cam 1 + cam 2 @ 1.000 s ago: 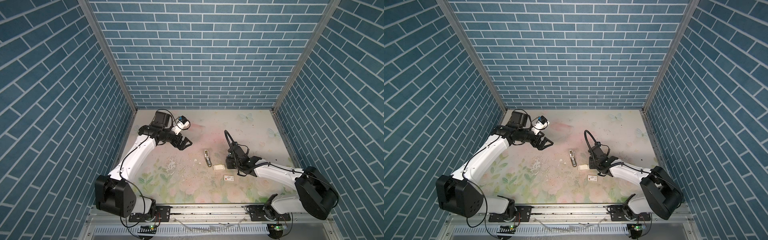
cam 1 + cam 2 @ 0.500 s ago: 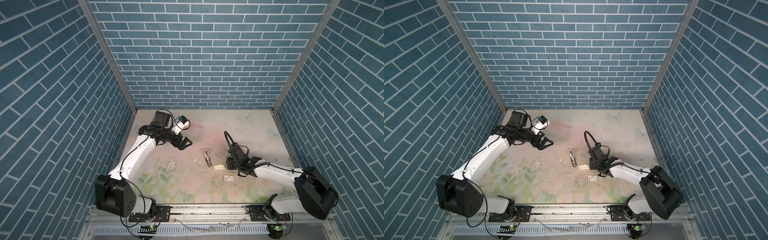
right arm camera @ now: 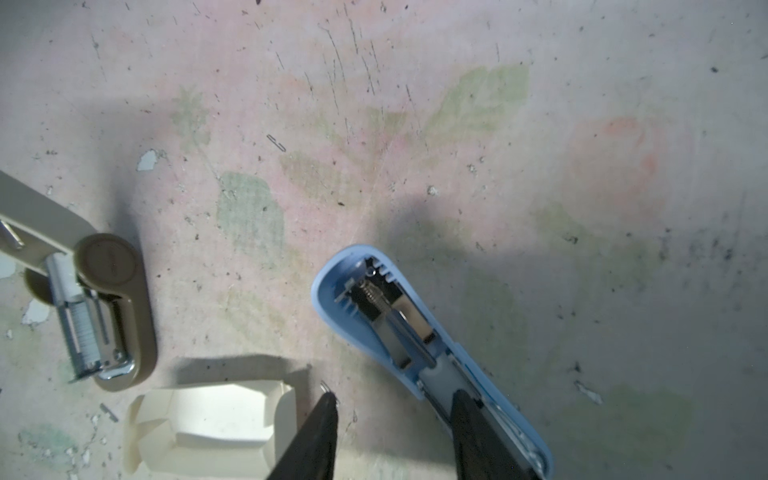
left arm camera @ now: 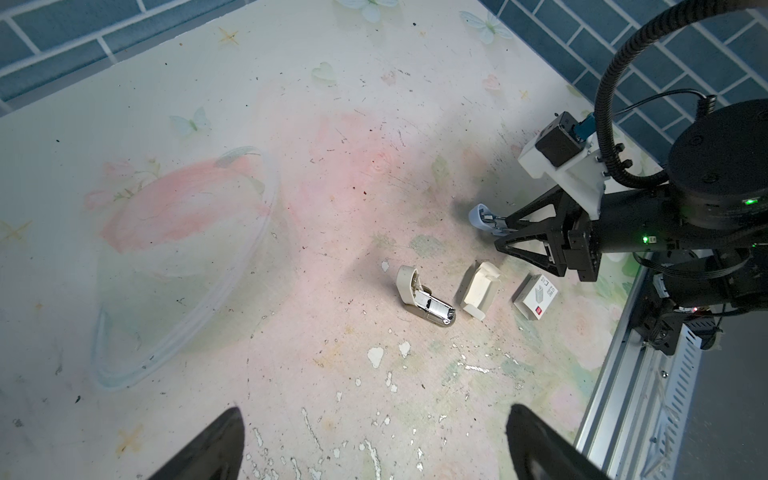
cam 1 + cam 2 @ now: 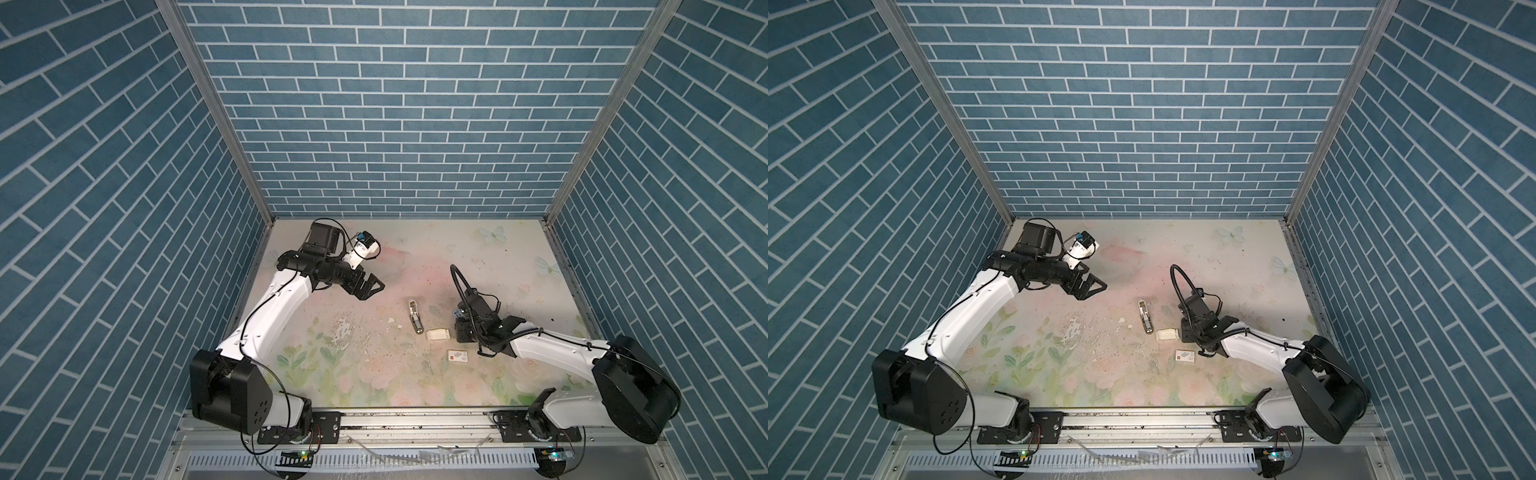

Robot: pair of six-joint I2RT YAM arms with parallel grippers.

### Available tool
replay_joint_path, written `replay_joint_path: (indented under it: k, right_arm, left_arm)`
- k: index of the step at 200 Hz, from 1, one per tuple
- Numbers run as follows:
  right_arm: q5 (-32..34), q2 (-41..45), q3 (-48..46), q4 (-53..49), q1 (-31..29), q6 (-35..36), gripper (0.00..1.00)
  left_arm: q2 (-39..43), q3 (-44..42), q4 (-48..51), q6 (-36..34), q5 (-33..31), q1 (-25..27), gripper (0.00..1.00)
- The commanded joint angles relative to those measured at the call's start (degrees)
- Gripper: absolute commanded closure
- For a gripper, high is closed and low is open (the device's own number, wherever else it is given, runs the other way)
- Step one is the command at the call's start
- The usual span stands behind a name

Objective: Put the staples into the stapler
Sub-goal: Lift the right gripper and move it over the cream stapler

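1. table [image 5: 498, 257]: worn floral mat, flecked and chipped; bears all the items below.
2. left arm [image 5: 274, 316]: raised over the 10 o'clock part of the mat in both top views; no shift against a second ago.
3. right arm [image 5: 552, 353]: low, reaching in from 4 o'clock toward the centre; shifted slightly in the last second.
4. left gripper [image 5: 370, 286]: jaws fully apart and empty, at 10 o'clock of the beige stapler, well apart from every item.
5. right gripper [image 3: 395, 397]: jaws partway apart with bare mat between them. 1 finger overlaps the blue stapler, the other hangs near the tray's corner. whether the first finger presses the stapler cannot be told. gap as it was a second ago.
6. beige stapler [image 5: 415, 318]: mat centre, lid swung open, channel bared.
7. blue stapler [image 3: 399, 328]: at 3 o'clock of the beige one, open, spring and pusher showing; no strip seen in it.
8. cream tray [image 5: 438, 333]: just beside the beige stapler at 4 o'clock; looks empty in the right wrist view.
9. white box [image 5: 457, 356]: near the tray, at 5 o'clock.
10. staples [image 3: 83, 332]: a ribbed silver row in the beige stapler's channel, likely a loaded strip.
11. single staples [image 3: 276, 142]: a few loose on the mat.

note: nothing but the right arm moved in the last second, and that only slightly. judged a pause at the blue stapler, its loading not yet begun, with no strip in either gripper.
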State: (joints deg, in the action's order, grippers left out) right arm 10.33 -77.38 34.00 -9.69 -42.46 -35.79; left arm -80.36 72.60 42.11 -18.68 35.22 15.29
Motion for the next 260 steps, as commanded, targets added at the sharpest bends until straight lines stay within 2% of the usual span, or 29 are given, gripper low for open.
replay_joint_path:
  k: [1,51,76,87,113,154,237,260]
  right_arm:
    - [0.02,1.93,-0.61,-0.40,0.10,-0.31,0.54]
    - [-1.72,4.85,2.87,1.98,0.18,2.05,0.53]
    - [-7.26,5.89,4.87,2.50,-0.03,1.14,0.52]
    - [-9.73,4.27,6.77,2.02,-0.68,1.03,0.51]
    - [-10.70,-2.25,13.89,-2.50,-2.94,2.76,0.50]
    - [-14.96,-12.03,19.30,-2.26,-4.58,5.43,0.47]
    - [-14.99,-19.32,21.93,-1.84,-7.76,8.85,0.46]
    - [-12.67,-21.09,22.89,-2.68,-8.42,9.20,0.46]
  left_arm:
    - [-0.38,-0.27,0.05,-0.04,0.02,0.14,0.00]
    - [-0.90,2.50,2.03,-1.88,-1.89,0.09,0.00]
    - [-1.99,3.80,4.06,-4.24,-3.89,0.08,0.00]
    - [-3.21,4.50,5.63,-5.15,-4.12,0.00,0.00]
    - [-4.72,5.40,7.65,-4.84,-3.19,-0.52,0.00]
    - [-1.90,4.42,8.76,-5.07,-2.72,-1.61,0.00]
    - [1.56,5.44,13.35,-6.86,-2.18,-2.65,0.00]
    - [1.78,5.99,14.09,-6.55,-2.00,-2.63,0.00]
